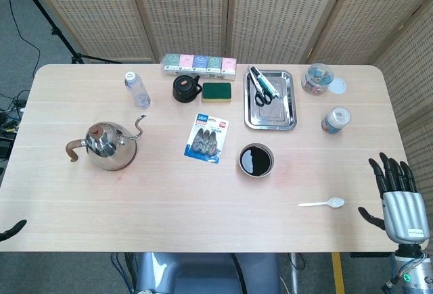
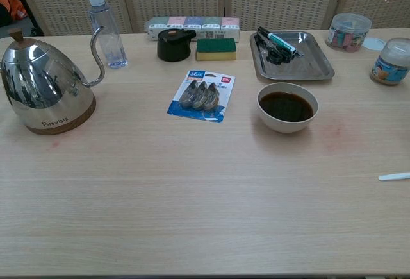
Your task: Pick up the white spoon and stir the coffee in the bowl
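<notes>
The white spoon (image 1: 323, 203) lies flat near the table's front right, its bowl end pointing right; in the chest view only its handle tip (image 2: 394, 176) shows at the right edge. The bowl of dark coffee (image 1: 256, 160) (image 2: 286, 106) stands up-left of the spoon. My right hand (image 1: 399, 197) hovers off the table's right edge, to the right of the spoon, fingers spread and holding nothing. A dark fingertip of my left hand (image 1: 12, 230) pokes in at the far left edge; its state is hidden.
A steel kettle (image 1: 107, 144) stands at left, with a water bottle (image 1: 137, 90) behind it. A blue packet (image 1: 207, 138) lies mid-table. At the back are a black pot (image 1: 186, 88), a green sponge (image 1: 217, 92), a metal tray (image 1: 270, 100) with pens, and two jars (image 1: 336, 119).
</notes>
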Action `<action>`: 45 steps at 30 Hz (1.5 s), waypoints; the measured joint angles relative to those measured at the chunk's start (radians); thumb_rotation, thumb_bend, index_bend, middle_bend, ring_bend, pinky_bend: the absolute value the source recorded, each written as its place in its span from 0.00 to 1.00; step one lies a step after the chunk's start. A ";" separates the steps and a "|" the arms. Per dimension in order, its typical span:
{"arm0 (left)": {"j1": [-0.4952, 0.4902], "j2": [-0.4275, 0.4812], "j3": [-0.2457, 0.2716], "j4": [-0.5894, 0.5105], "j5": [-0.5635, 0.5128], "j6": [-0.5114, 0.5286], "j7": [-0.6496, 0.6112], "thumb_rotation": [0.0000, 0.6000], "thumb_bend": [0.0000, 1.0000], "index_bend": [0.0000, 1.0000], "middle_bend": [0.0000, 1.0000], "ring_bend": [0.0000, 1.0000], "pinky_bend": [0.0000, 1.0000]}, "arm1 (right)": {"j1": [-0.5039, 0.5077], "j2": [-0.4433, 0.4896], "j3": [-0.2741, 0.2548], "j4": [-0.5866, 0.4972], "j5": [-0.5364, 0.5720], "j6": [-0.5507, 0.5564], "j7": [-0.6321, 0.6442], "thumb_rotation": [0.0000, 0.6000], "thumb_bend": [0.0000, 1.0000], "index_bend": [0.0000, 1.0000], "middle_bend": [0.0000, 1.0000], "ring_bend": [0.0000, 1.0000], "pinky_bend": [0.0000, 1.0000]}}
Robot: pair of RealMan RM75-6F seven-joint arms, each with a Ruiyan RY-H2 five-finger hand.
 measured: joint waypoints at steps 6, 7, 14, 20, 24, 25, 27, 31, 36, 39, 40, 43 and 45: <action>-0.003 0.004 0.000 -0.003 -0.001 -0.010 -0.010 1.00 0.00 0.00 0.00 0.00 0.00 | 0.002 0.002 -0.005 -0.010 0.006 -0.020 0.004 1.00 0.00 0.08 0.00 0.00 0.00; -0.003 0.005 0.000 -0.004 -0.001 -0.010 -0.013 1.00 0.00 0.00 0.00 0.00 0.00 | 0.004 0.001 -0.007 -0.011 0.003 -0.026 0.010 1.00 0.00 0.13 0.00 0.00 0.00; -0.007 0.006 -0.004 -0.004 -0.013 -0.026 -0.015 1.00 0.00 0.00 0.00 0.00 0.00 | 0.044 -0.044 -0.018 0.027 -0.018 -0.100 0.090 1.00 0.10 0.41 0.00 0.00 0.00; -0.013 0.004 -0.007 -0.012 -0.023 -0.044 0.002 1.00 0.00 0.00 0.00 0.00 0.00 | 0.091 -0.127 -0.021 0.103 0.019 -0.203 0.076 1.00 0.37 0.46 0.00 0.00 0.00; -0.020 -0.003 -0.008 -0.021 -0.030 -0.063 0.029 1.00 0.00 0.00 0.00 0.00 0.00 | 0.122 -0.193 -0.022 0.165 0.061 -0.272 0.043 1.00 0.42 0.47 0.00 0.00 0.00; -0.022 -0.004 -0.008 -0.022 -0.032 -0.068 0.036 1.00 0.00 0.00 0.00 0.00 0.00 | 0.128 -0.205 -0.023 0.177 0.069 -0.283 0.039 1.00 0.43 0.47 0.00 0.00 0.00; -0.026 -0.008 -0.009 -0.026 -0.037 -0.080 0.050 1.00 0.00 0.00 0.00 0.00 0.00 | 0.137 -0.222 -0.025 0.199 0.081 -0.300 0.035 1.00 0.44 0.47 0.00 0.00 0.00; -0.035 -0.011 -0.011 -0.036 -0.050 -0.101 0.070 1.00 0.00 0.00 0.00 0.00 0.00 | 0.146 -0.243 -0.030 0.232 0.088 -0.315 0.033 1.00 0.44 0.47 0.00 0.00 0.00; -0.039 -0.013 -0.008 -0.042 -0.049 -0.112 0.086 1.00 0.00 0.00 0.00 0.00 0.00 | 0.154 -0.265 -0.042 0.263 0.081 -0.327 0.047 1.00 0.44 0.47 0.00 0.00 0.00; -0.041 -0.014 -0.004 -0.043 -0.045 -0.118 0.088 1.00 0.00 0.00 0.00 0.00 0.00 | 0.158 -0.283 -0.046 0.289 0.076 -0.332 0.060 1.00 0.44 0.47 0.00 0.00 0.00; -0.042 -0.013 -0.002 -0.043 -0.043 -0.121 0.088 1.00 0.00 0.00 0.00 0.00 0.00 | 0.160 -0.290 -0.047 0.299 0.077 -0.338 0.063 1.00 0.44 0.47 0.00 0.00 0.00; -0.042 -0.012 -0.002 -0.044 -0.042 -0.121 0.087 1.00 0.00 0.00 0.00 0.00 0.00 | 0.167 -0.311 -0.054 0.333 0.079 -0.358 0.071 1.00 0.44 0.47 0.00 0.00 0.00; -0.042 -0.013 -0.003 -0.045 -0.044 -0.120 0.090 1.00 0.00 0.00 0.00 0.00 0.00 | 0.171 -0.325 -0.061 0.352 0.080 -0.372 0.075 1.00 0.44 0.47 0.00 0.00 0.00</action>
